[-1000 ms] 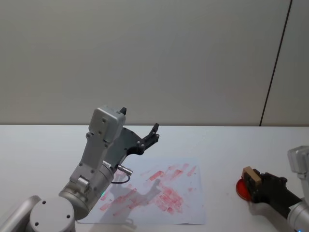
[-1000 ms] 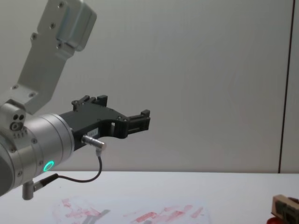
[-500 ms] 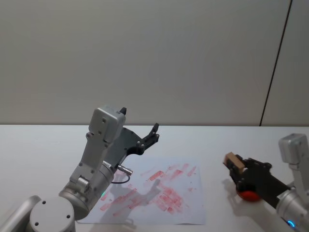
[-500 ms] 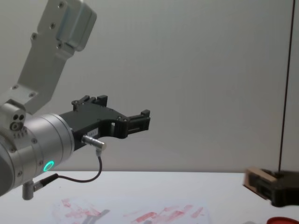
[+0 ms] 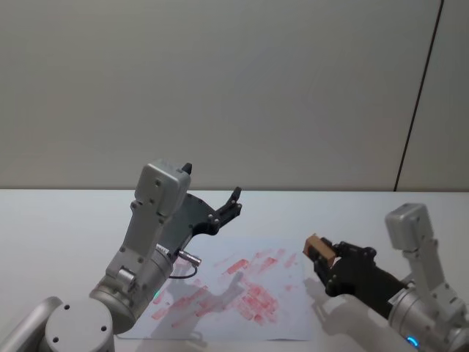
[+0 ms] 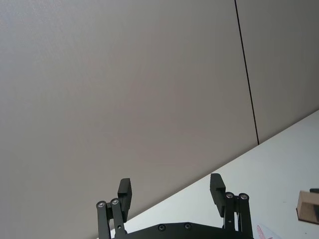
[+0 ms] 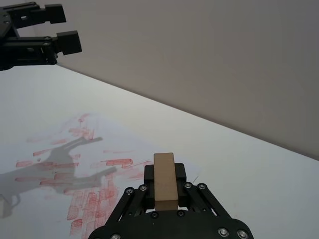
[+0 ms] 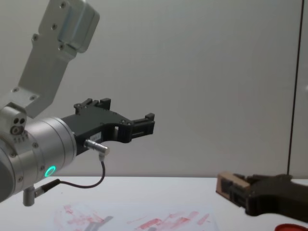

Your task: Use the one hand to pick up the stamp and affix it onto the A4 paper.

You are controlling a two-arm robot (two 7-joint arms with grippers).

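Stamp (image 5: 319,249) in right gripper (image 5: 323,257), near A4 paper (image 5: 282,312) edge

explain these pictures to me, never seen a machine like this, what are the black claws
This is a robot with two arms, each ending in a black two-finger claw, a gripper. Four cameras caught one moment: head looking down, chest looking across the table, one on each wrist. On the white table lies an A4 paper covered in red stamp prints; a flat red disc sits to its right. The right gripper is shut on a small wooden stamp, raised near the paper's right edge. The left gripper is open and empty, lifted above the paper's left side.
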